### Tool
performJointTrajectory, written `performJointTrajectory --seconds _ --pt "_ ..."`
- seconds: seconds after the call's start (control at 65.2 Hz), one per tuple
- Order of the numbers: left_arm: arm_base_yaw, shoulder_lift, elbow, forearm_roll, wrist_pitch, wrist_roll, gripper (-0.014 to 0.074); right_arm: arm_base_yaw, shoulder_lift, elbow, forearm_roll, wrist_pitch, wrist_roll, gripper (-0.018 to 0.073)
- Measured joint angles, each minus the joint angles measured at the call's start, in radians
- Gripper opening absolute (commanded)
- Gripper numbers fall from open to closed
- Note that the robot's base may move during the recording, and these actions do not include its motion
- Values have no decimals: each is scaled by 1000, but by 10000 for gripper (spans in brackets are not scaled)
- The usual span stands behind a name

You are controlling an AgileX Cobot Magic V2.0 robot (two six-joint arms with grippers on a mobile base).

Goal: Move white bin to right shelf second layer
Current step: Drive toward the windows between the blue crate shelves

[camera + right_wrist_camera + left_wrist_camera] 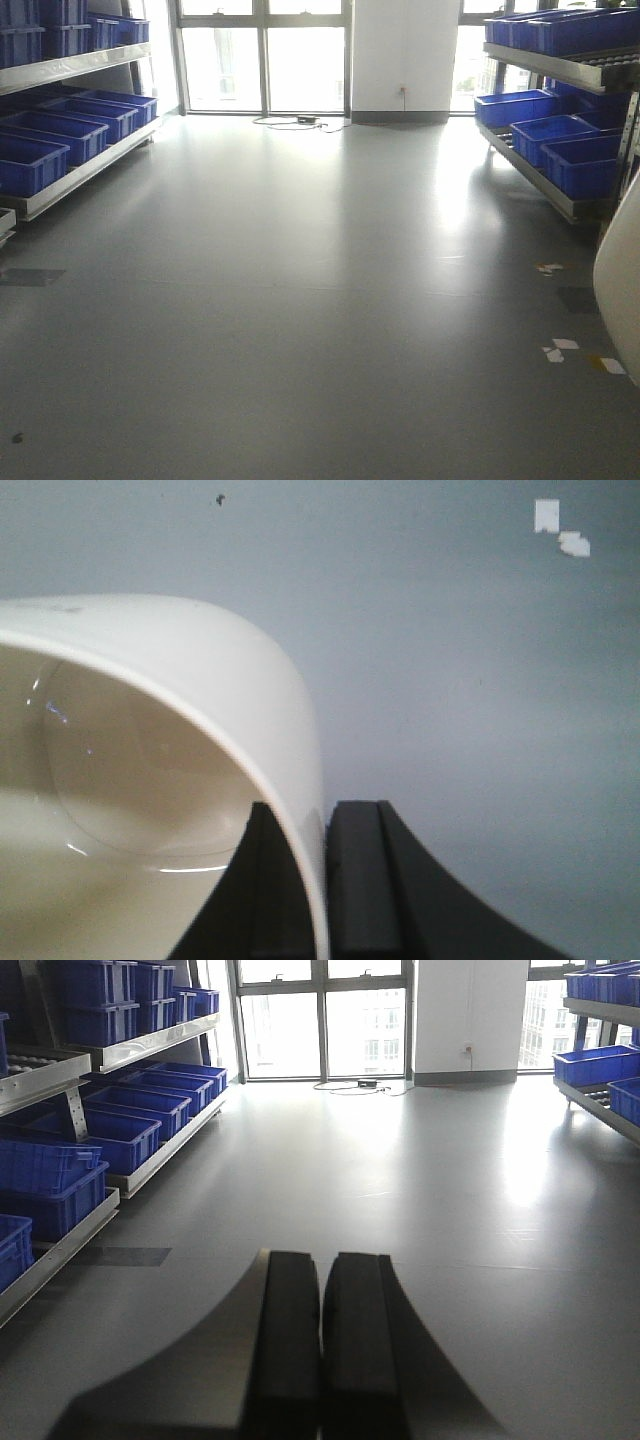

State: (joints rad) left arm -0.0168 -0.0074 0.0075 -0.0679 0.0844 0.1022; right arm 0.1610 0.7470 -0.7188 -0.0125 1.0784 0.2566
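The white bin (215, 670) is a glossy cream tub that fills the left of the right wrist view, held above the grey floor. My right gripper (316, 815) is shut on its side wall, with one black finger inside the tub and the other outside. In the front view only a curved slice of the bin (622, 290) shows at the right edge. The right shelf (560, 68) stands far off at the right, its upper roller level loaded with blue crates. My left gripper (322, 1260) is shut on nothing, with its pads together over the bare floor.
Blue crates (555, 135) sit on the right rack's lower level, and more blue crates (60, 135) fill the racks on the left. Wide grey floor (320, 300) lies between them. White tape marks (560, 348) dot the floor, and a cable (300, 122) lies by the windows.
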Motion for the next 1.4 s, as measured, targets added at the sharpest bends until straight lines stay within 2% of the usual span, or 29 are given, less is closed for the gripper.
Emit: performJointTrajectory --seconds 1.396 --pt "0 0 0 0 0 0 85 0 0 0 0 4 0 52"
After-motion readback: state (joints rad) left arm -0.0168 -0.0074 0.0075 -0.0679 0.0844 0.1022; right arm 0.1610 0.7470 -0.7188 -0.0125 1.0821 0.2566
